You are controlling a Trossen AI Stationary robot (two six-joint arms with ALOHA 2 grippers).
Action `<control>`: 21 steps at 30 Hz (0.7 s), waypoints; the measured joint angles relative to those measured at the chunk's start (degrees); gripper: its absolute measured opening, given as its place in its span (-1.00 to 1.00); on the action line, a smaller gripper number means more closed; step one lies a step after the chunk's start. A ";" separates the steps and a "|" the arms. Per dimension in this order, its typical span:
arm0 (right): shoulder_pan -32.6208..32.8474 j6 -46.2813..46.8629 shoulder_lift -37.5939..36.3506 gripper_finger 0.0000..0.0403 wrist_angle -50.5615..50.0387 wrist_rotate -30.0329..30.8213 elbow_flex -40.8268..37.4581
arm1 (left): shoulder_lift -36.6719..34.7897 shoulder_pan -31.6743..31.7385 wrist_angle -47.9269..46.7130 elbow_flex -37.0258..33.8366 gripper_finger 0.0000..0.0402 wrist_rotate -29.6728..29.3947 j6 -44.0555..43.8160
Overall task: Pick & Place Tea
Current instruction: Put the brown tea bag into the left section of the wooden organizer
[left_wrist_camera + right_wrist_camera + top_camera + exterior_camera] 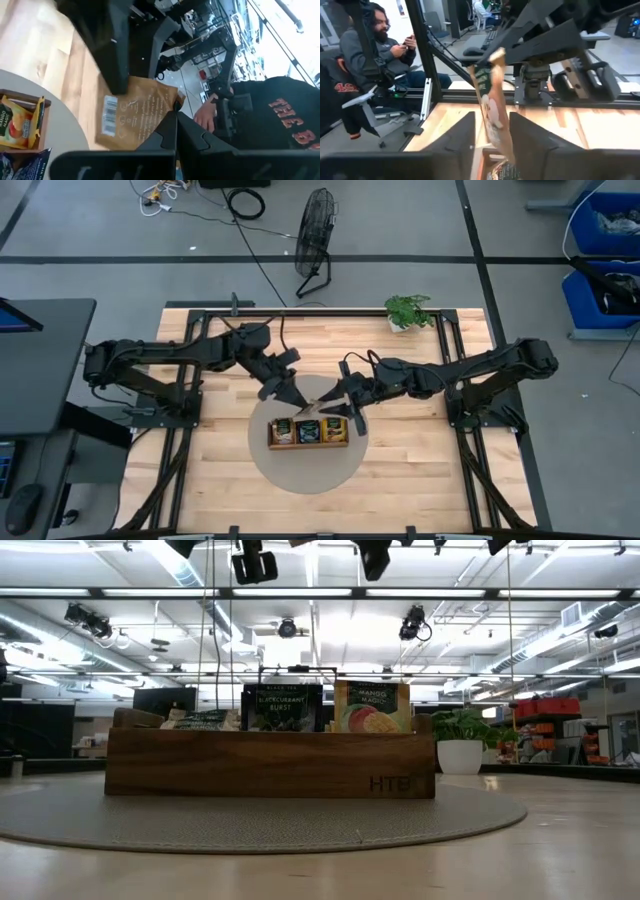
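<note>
Grey floor (400, 220) with dark seams; black fan (317, 230) standing beyond counter (230, 480); blue bins (605, 240) at right; ceiling strip lights (120, 592) overhead.

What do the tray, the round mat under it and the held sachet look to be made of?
Tray: dark wood, satin finish, visible grain and a stamped mark. Mat: probably woven fabric, grey, fine matte texture. Sachet: seemingly kraft paper, matte brown with a printed barcode.

Two dark jointed arms are showing matte black angular links, black cables looping along them at centre frame. The left tool (300, 397) and right tool (338, 402) are tapering into pointed black fingers.
</note>
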 joint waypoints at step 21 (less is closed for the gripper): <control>0.31 13.17 -1.73 -0.99 -4.83 0.86 0.02 | -0.90 2.20 4.15 -0.04 -0.42 -2.65 1.69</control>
